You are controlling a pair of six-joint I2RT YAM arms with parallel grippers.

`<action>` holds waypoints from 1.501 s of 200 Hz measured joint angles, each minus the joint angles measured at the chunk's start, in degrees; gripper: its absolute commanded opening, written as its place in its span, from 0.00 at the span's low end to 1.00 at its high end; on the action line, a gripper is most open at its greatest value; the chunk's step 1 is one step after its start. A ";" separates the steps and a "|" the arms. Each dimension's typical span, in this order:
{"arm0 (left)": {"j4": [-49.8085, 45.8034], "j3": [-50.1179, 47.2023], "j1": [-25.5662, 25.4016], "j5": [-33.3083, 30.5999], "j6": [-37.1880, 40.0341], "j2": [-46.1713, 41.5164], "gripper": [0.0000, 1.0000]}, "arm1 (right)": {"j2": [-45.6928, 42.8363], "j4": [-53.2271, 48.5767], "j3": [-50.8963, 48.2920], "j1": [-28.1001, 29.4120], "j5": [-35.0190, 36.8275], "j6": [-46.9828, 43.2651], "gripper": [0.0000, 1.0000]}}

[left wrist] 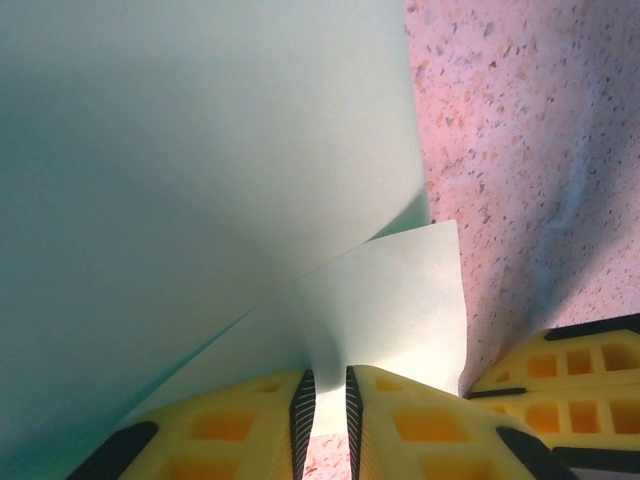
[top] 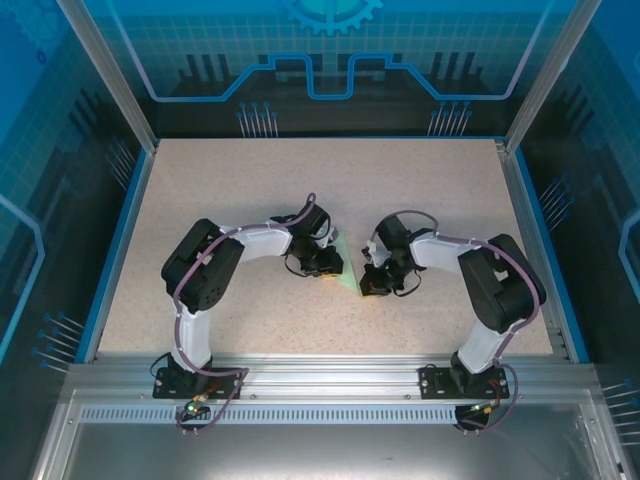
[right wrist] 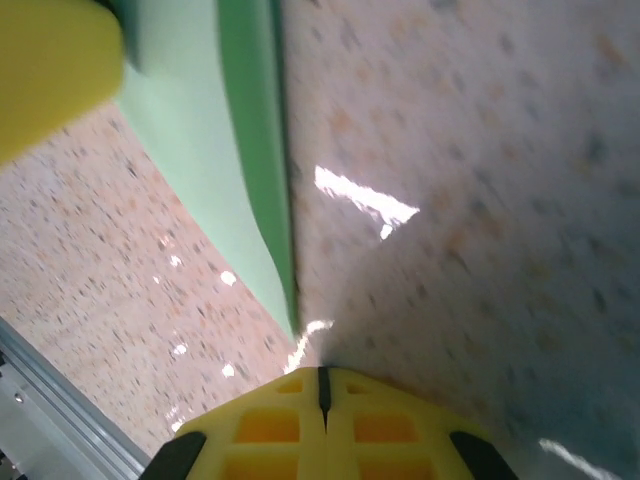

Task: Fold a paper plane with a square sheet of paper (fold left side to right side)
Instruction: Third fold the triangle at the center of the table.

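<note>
The square sheet of paper (top: 346, 272) is pale mint green and lies between the two wrists at the table's middle. In the left wrist view the sheet (left wrist: 200, 180) rises as a large bent flap with a second layer under it. My left gripper (left wrist: 325, 412) is part open at its lower edge, which runs into the narrow gap between the pads. My right gripper (right wrist: 322, 385) is shut with nothing in it, its tip low over the table just beside the sheet's pointed corner (right wrist: 285, 300). I cannot tell whether tip and corner touch. The paper plane is out of view.
The speckled beige table (top: 300, 190) is ringed by a blue rim and metal frame posts. An aluminium rail (top: 320, 375) runs along the near edge by the arm bases. The right gripper's yellow fingers (left wrist: 570, 365) stand close beside my left ones.
</note>
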 measured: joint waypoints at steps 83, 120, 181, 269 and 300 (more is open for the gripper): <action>-0.02 0.02 0.07 0.26 -0.22 0.07 0.22 | 0.22 6.71 3.02 4.28 -0.02 13.03 0.00; -0.22 0.02 0.07 0.22 -0.50 0.17 0.17 | 3.41 10.82 3.89 5.01 0.28 17.14 0.00; -0.46 0.13 0.22 0.22 -0.59 0.39 0.16 | 5.33 13.40 3.93 5.14 0.44 20.22 0.00; -1.18 0.59 0.22 0.20 -0.59 0.61 0.15 | 5.44 13.53 3.48 5.05 0.85 20.81 0.00; -1.57 0.92 0.28 0.20 -0.59 0.83 0.14 | 2.34 15.91 -1.07 3.91 0.81 19.91 0.00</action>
